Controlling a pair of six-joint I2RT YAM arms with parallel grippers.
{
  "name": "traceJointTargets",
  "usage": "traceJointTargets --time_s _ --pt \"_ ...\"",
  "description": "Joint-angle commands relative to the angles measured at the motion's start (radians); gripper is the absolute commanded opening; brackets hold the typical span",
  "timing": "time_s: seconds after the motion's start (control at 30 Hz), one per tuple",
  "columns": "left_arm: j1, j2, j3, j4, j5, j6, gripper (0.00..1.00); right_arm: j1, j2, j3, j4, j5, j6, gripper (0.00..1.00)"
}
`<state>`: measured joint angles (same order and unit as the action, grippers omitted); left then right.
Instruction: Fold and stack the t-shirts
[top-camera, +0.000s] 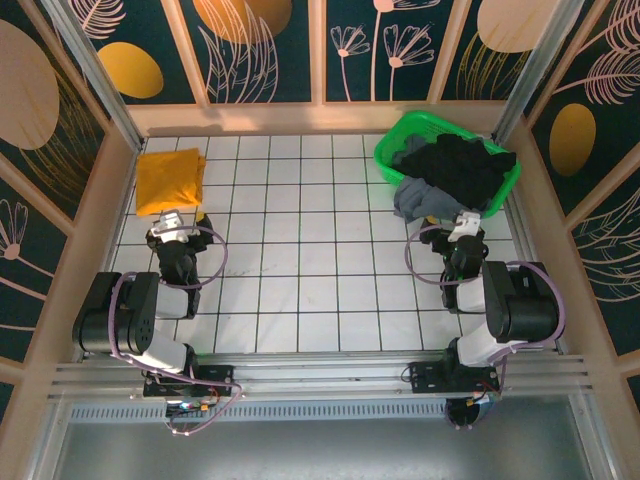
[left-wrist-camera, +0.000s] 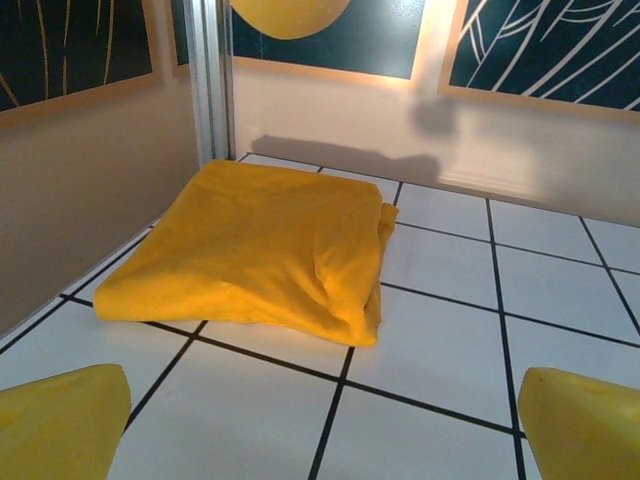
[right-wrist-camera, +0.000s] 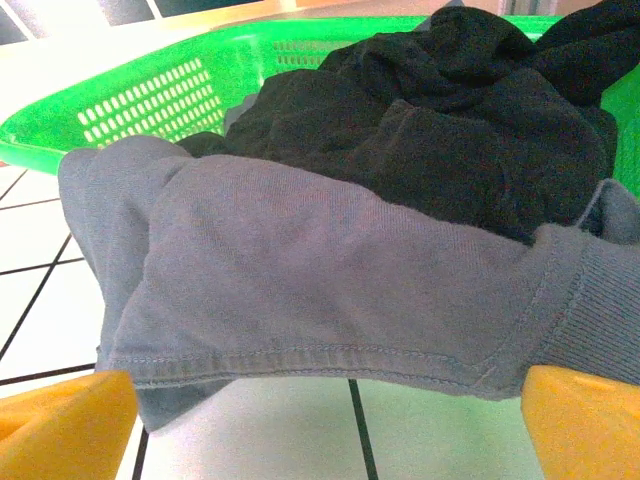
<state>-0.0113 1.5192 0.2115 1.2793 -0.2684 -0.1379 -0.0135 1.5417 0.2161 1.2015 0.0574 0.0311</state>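
Toward ten o'clock, table (top-camera: 300, 290) corner: mustard-orange t-shirt (top-camera: 170, 180), folded, lying flat.
Left gripper (top-camera: 171, 220): jaws apart, empty, just short of that shirt.
Toward two o'clock, green basket (top-camera: 392, 140): black t-shirts (top-camera: 470, 165) heaped inside; grey t-shirt (top-camera: 422, 197) draped over its near rim.
Right gripper (top-camera: 466, 222): jaws apart, at the grey hem.
Risk, judged: pulling the hem may snag the black heap and drag or tip the basket.

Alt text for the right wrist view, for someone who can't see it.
A grey t-shirt spills over the near edge of a green basket, with black garments heaped behind it. The open right gripper sits just short of its hem.
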Motion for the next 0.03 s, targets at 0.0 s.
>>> traceJointTargets --time_s 0.0 --pt "0.004 0.001 0.006 0.023 0.013 0.015 0.99 -0.008 -0.002 0.015 0.050 -0.021 -0.013 0.99"
